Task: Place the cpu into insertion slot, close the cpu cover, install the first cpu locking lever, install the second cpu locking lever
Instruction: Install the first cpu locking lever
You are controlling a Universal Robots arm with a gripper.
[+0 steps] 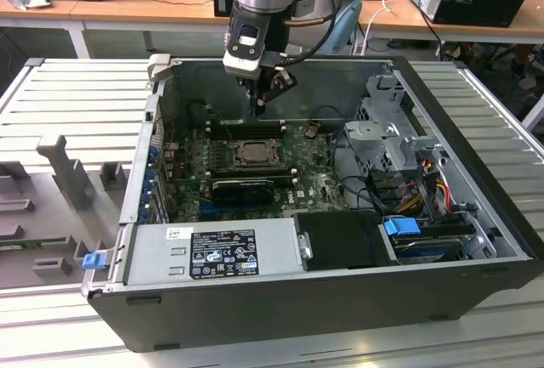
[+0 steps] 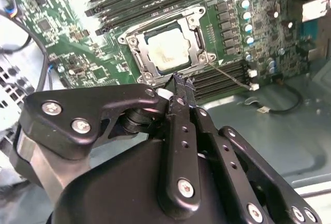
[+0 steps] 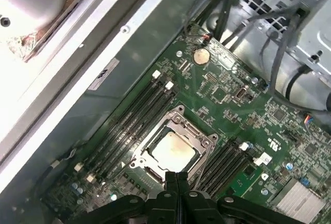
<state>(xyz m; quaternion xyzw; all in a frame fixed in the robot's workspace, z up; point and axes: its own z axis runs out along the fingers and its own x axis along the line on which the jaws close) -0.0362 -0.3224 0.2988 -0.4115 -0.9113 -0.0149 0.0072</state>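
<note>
Gripper (image 3: 176,176) fingers pressed together with no gap, holding nothing; hangs above board, tips clear of parts. Just beyond tips: cpu (image 3: 173,151), pale metal top up, seated in insertion slot (image 2: 198,38). cpu cover (image 3: 190,129) lies flat around chip, chip showing through its window. Memory slots (image 3: 132,118) flank socket on both sides. Farther out: green motherboard (image 3: 227,89), open computer case (image 1: 340,300), ribbed metal worktop (image 1: 76,96).
</note>
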